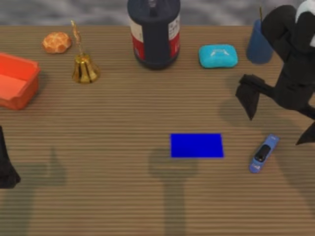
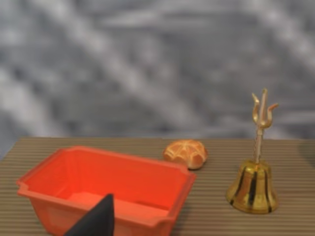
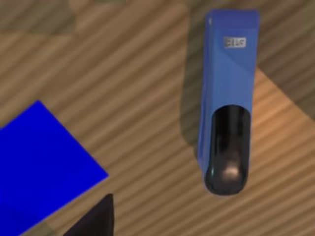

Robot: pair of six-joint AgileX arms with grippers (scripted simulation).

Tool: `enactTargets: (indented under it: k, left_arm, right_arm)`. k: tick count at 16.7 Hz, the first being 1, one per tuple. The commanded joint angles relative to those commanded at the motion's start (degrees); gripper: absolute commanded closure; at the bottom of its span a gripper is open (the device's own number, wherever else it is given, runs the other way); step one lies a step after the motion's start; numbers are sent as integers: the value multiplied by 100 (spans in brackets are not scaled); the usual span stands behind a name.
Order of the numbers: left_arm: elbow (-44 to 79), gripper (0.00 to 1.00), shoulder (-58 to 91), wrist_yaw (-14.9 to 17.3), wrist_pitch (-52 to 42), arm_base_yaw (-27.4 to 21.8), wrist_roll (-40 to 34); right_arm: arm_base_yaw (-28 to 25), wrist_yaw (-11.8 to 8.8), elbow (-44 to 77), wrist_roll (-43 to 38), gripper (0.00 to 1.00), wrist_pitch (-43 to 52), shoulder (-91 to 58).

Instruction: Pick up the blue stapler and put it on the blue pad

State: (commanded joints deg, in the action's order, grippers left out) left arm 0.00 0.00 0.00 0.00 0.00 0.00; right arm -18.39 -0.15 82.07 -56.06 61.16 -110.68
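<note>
Top view puts your right gripper [image 1: 256,101] up above the blue stapler [image 1: 264,153], which lies bare on the table just right of the blue pad [image 1: 197,145], slanted, not touching it. The left gripper [image 1: 7,172] sits parked far left of the pad. You hold nothing yet; whether the right fingers are spread, I cannot tell. Judging by the right wrist view, turn your wrist so the fingers close across the stapler's narrow width, then descend straight over its middle.

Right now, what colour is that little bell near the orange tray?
The bell is shiny gold with dark vertical stripes; the left wrist view shows it best.
</note>
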Motion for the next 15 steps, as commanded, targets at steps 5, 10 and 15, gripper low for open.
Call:
enactTargets:
  k: [5, 10, 15]
  left_arm:
    - [0, 0, 0, 0, 0, 0, 0]
    - [0, 0, 0, 0, 0, 0, 0]
    - [0, 0, 0, 0, 0, 0, 0]
  right_arm:
    - [-23, 3, -623, -19, 0, -1173, -491]
    - [-40, 6, -1080, -43, 0, -1956, -867]
    - [-40, 6, -1080, -43, 15, -1956, -867]
